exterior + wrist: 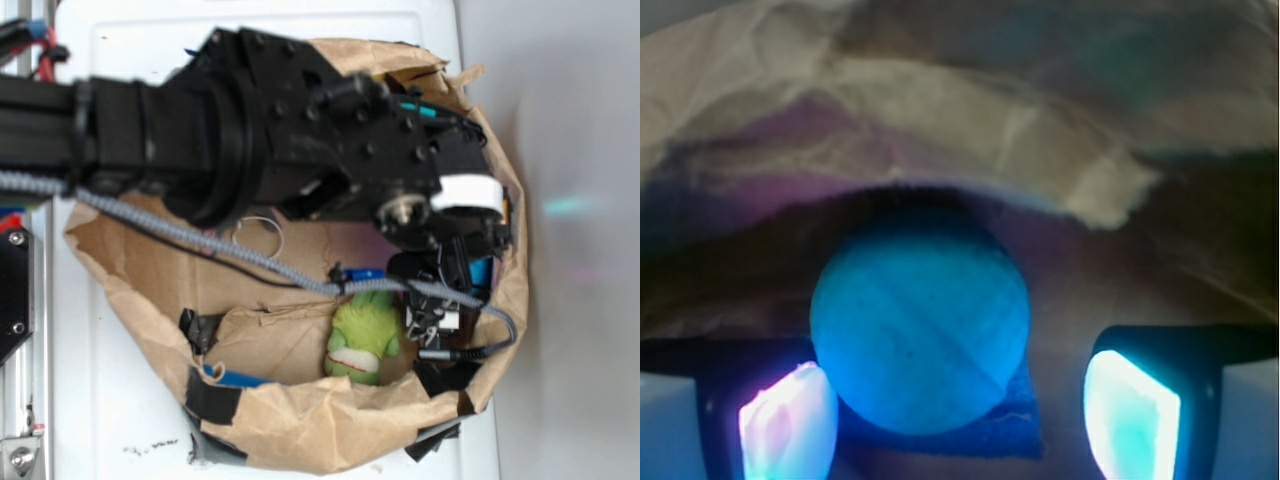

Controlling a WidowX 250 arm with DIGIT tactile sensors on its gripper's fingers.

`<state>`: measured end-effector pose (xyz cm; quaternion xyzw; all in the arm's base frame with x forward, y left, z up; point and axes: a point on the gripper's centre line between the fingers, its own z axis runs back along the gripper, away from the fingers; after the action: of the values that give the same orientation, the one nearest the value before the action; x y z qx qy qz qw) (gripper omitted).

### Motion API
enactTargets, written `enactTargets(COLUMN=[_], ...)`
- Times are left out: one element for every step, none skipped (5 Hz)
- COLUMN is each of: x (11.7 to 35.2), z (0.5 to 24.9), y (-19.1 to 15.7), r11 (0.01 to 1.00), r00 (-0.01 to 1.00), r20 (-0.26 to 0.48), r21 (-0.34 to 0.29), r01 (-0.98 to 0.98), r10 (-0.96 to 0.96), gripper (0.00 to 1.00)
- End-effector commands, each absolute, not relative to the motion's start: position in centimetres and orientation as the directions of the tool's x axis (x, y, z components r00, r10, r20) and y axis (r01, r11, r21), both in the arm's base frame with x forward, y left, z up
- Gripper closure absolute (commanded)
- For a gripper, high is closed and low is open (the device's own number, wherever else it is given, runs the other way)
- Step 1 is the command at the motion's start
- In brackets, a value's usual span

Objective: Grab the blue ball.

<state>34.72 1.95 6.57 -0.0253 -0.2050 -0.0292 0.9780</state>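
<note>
Blue ball between gripper fingers (apparently untouched)

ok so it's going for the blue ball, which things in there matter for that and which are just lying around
For the job:
- small round fuzzy teal-blue ball, lying between the open fingers
- black robot gripper, open

Just lying about:
- green plush toy
- flat dark blue cloth piece under the ball
- crumpled brown paper bag holding everything
- thin white wire ring

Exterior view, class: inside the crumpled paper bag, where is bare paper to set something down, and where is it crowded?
Bare paper lies left of the green plush toy, between the black tape and the white ring. The right side is crowded: the gripper and its cable fill it.
</note>
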Motion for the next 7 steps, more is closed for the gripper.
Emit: enactTargets(x=[35.3,35.2,35.1,35.0,34.9,34.8,34.2], z=[7.3,7.2,7.1,7.0,7.1,7.4,8.2], y=[1.4,1.5,1.5,1.5,1.6,1.8,2.3], r11=[0.996,0.996,0.996,0.996,0.996,0.995,0.995], r00=[0.901,0.905,0.905,0.906,0.904,0.904,0.910], r20=[0.431,0.423,0.421,0.421,0.425,0.425,0.415], r21=[-0.041,-0.045,-0.046,-0.047,-0.050,-0.059,-0.087], r01=[0.077,0.078,0.078,0.077,0.079,0.076,0.049], r10=[-0.052,-0.052,-0.052,-0.050,-0.050,-0.044,-0.009], gripper=[1.00,1.00,1.00,1.00,1.00,1.00,1.00])
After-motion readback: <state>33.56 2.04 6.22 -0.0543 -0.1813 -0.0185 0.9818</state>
